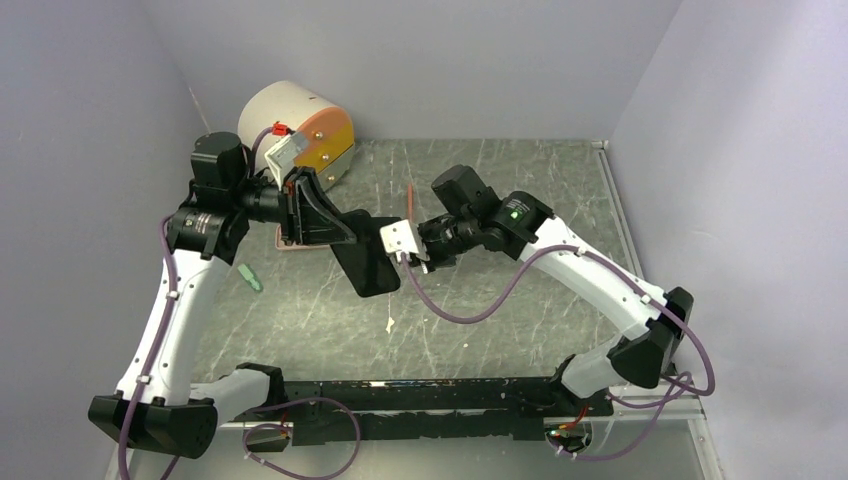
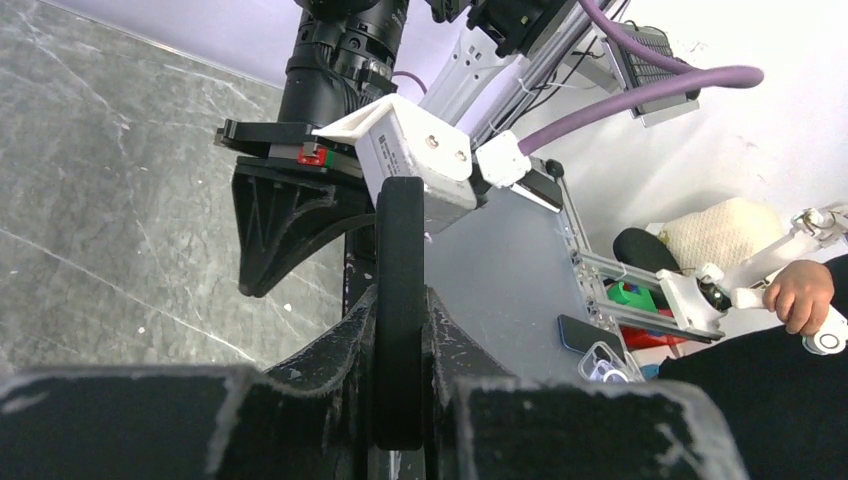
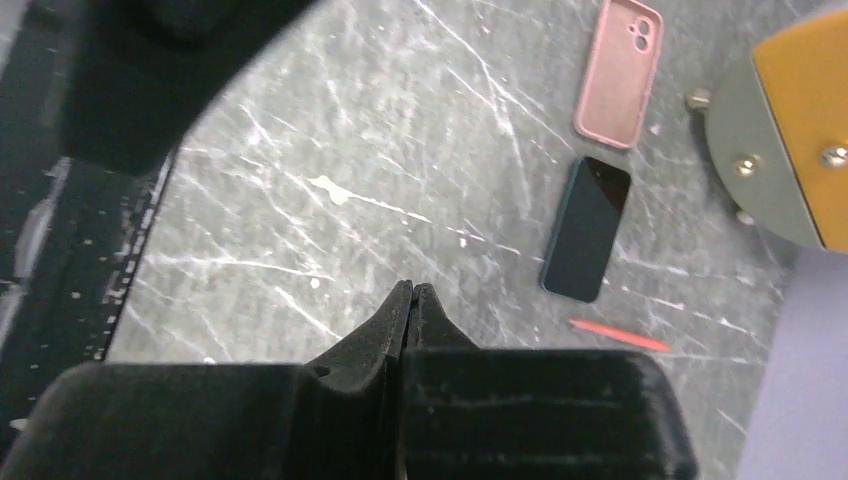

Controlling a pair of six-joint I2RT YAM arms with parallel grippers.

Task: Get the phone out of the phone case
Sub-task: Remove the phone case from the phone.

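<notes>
My left hand (image 2: 400,315) is clamped on the black case (image 1: 368,262), and it looks lifted off the bench (image 1: 300,330), about mid-bench. Whether it's loaded, I can't tell from here. A bare dark phone (image 3: 587,228) lies flat on the bench between a pink case (image 3: 620,70) and a red stick (image 3: 620,335). My right hand (image 3: 412,295) is clenched on nothing, tips pressed together, just beside the black case's free end. To do this well, I'd open those fingers first, catch one corner lip and peel it back. I'd keep the left grip near one end so the rest can flex. Pinching both faces would trap whatever's inside, I reckon. No brand or writing is legible anywhere.
</notes>
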